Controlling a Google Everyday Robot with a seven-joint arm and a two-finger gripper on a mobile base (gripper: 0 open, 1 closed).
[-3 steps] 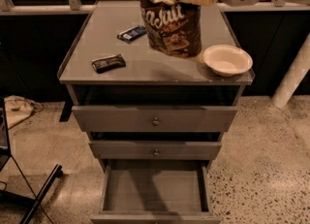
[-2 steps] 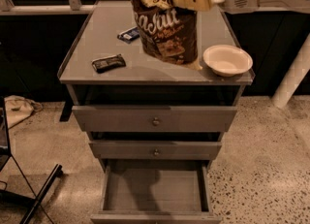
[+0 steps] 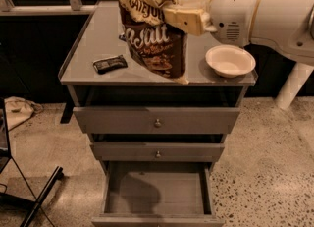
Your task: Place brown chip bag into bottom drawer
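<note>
**Bag held at the front edge**

The gripper (image 3: 182, 15) is clamped on the crumpled top of the brown chip bag (image 3: 156, 46), which hangs below the jaws, its bottom at the front edge of the cabinet top (image 3: 93, 39). Far below the jaws the bottom drawer (image 3: 156, 194) stands open. The arm (image 3: 265, 12) reaches in level from the right, over a bowl (image 3: 230, 60). A snack bar (image 3: 110, 64) lies left of the jaws.
</note>
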